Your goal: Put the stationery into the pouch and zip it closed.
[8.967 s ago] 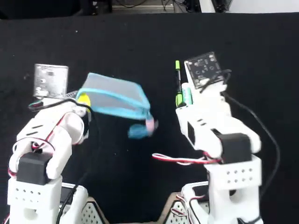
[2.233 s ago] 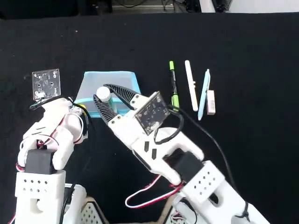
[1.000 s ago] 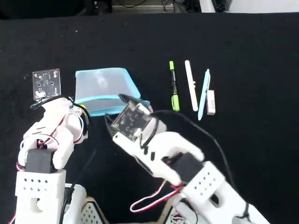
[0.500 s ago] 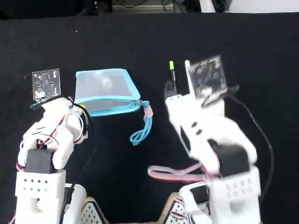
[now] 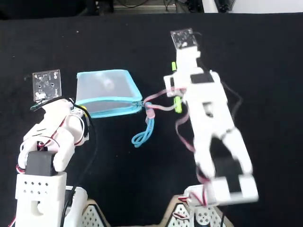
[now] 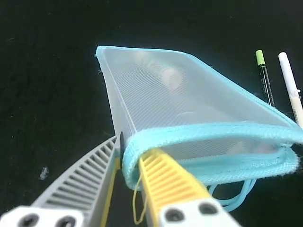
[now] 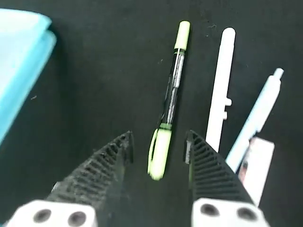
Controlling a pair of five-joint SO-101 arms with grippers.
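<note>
Step in hand: by my reading, picking up the first piece of stationery, since all of it lies on the bench (image 5: 265, 56) and none is in the pouch.
Right pincer (image 7: 158, 137): open, with its jaws spread on either side of the green pen (image 7: 169, 113) and poised above the pen's near end.
Green pen: runs straight ahead from the right pincer, roughly centred in the gap, its thick green cap closest to the tips.
Neighbours: the white pen (image 7: 220, 90) lies just outside the jaw on the side away from the pouch. The light blue pen (image 7: 255, 118) and the eraser (image 7: 253, 163) lie further out on that side.
Left pincer (image 6: 132, 149): clamped on one end of the pouch's zip edge.
Pouch (image 6: 189, 99): extends ahead of the left pincer, its blue rim looking slightly parted. The wrist strap (image 5: 144, 132) trails at the far end of the zip, between the two arms.
Doing it well: come straight down with the jaws at this spread, and close only once both tips are below the pen's barrel.
Grip point: probably a little further along the barrel than the cap end, so the pen hangs balanced.
Watch for: the outer jaw nudging the white pen, and the round barrel rolling away as the jaws close.
After lifting: the mouth looks narrow, so the pen likely needs to go in end-first, near the left pincer's hold.
</note>
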